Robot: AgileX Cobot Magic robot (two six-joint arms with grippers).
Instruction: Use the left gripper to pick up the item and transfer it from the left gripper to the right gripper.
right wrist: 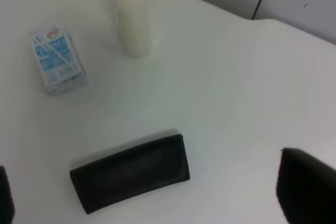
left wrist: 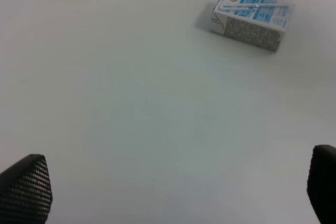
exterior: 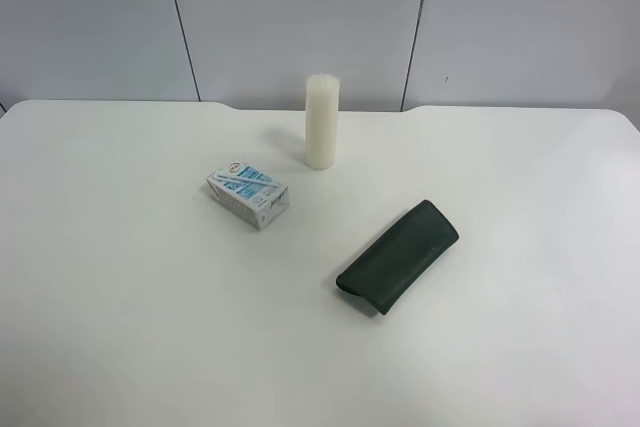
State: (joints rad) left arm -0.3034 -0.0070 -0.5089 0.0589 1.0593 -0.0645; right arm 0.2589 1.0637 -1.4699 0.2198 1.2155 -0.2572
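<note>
Left pincer (left wrist: 173, 192): we see its two dark fingertips (left wrist: 26, 190) at opposite sides of the left wrist view, spread wide, nothing between them, hanging above bare table (left wrist: 131, 103).
Right pincer (right wrist: 157, 192): we see its fingers (right wrist: 307, 187) also set wide apart, holding nothing, above the table with the pouch below and between them, not touching.
Pouch (exterior: 398, 255): we see the dark green pouch lying flat on the table, askew to the edges, towards the exterior high view's right and nearer the front edge than the other things.
Carton (exterior: 250, 194): the small blue-white carton lies on its side near the table's middle, well apart from the pouch; it also shows in the left wrist view (left wrist: 251, 18).
Candle (exterior: 321, 122): the white pillar stands upright close to the back edge, beyond the carton.
Open room: we see wide bare table on every side of the pouch; neither arm shows in the exterior high view.
</note>
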